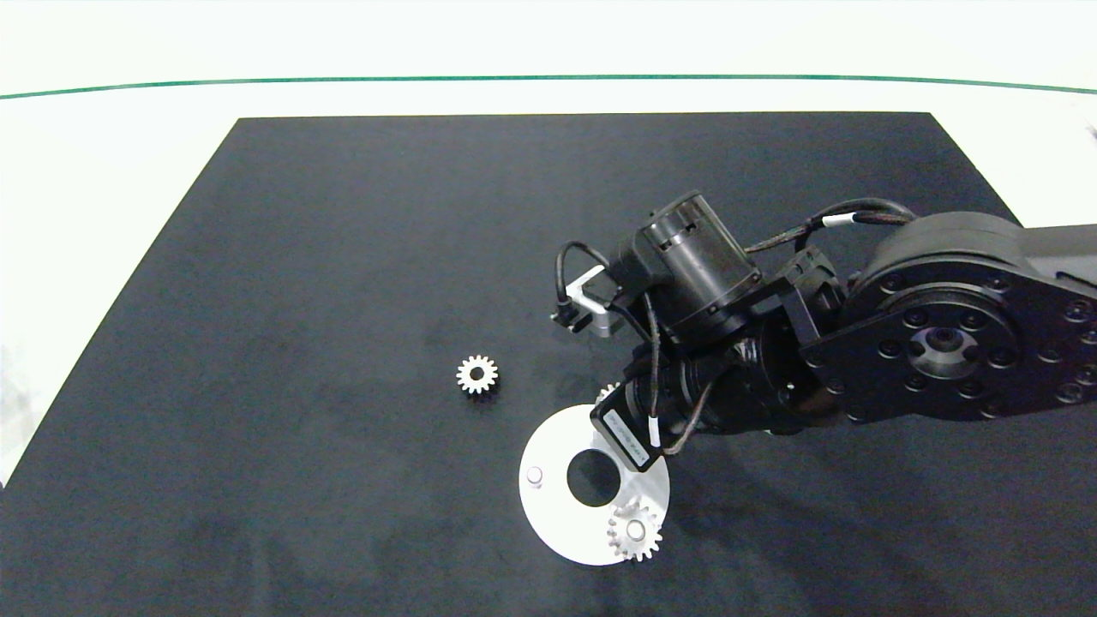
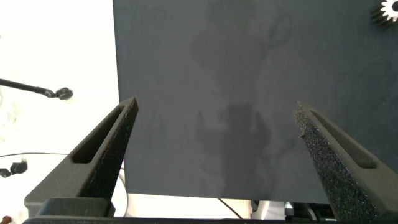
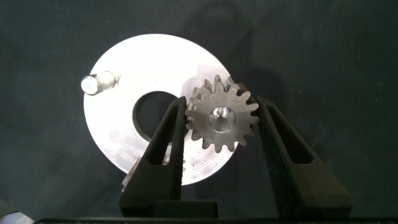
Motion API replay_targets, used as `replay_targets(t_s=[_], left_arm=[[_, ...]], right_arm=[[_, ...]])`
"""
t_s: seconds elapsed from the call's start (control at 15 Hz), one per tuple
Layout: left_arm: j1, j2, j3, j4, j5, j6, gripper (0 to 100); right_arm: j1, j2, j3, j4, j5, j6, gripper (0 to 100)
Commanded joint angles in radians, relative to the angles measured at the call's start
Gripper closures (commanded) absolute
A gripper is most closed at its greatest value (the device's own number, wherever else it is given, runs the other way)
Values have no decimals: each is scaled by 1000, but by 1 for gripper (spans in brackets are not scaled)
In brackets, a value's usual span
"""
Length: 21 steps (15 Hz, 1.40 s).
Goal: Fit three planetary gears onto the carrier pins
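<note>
We saw right gripper (image 3: 219, 118) fingers flanking a planetary gear (image 3: 221, 120) on its carrier pin (image 3: 218, 114) | left gripper (image 2: 214, 134) fingers spread wide, empty | one gear (image 1: 476, 374) loose on the mat (image 1: 343, 257)

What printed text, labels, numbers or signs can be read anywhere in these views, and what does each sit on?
No text can be read in any view.
A small white label on the right arm's wrist, above the carrier disc, carries print too small to read.
The gears, one loose on the mat, one on a pin and one between the right gripper fingers, show no markings.
</note>
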Motion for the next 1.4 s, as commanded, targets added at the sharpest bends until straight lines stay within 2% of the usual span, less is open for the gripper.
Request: replay_targets(t_s=[0.07,1.2,1.27,1.4], left_arm=[[0,0,0,5,1,1,0],[0,0,3,5,-1,3,0],[0,0,3,5,1,1,0],[0,0,1,5,1,1,0]], right_arm=[[0,-9,6,3,-4,-3,84],[4,6,3,-3,-4,-3,84],[4,6,4,-3,-4,-3,0],[4,6,4,-3,-5,-3,0]])
